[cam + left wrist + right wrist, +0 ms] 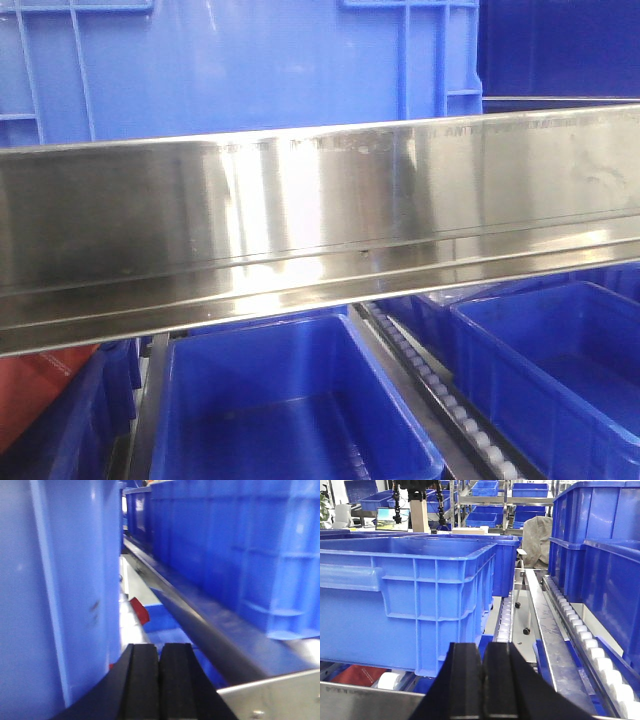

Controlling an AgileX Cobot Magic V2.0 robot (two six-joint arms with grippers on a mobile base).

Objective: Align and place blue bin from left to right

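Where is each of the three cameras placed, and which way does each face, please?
Front view: low, facing the steel rail, blue bin behind; no robot parts visible.
Left wrist view: behind the shut left hand, looking along the rail between bins.
Right wrist view: behind the shut right hand, facing the blue bin and roller track.
Shared: the blue bin appears in front and right wrist views.
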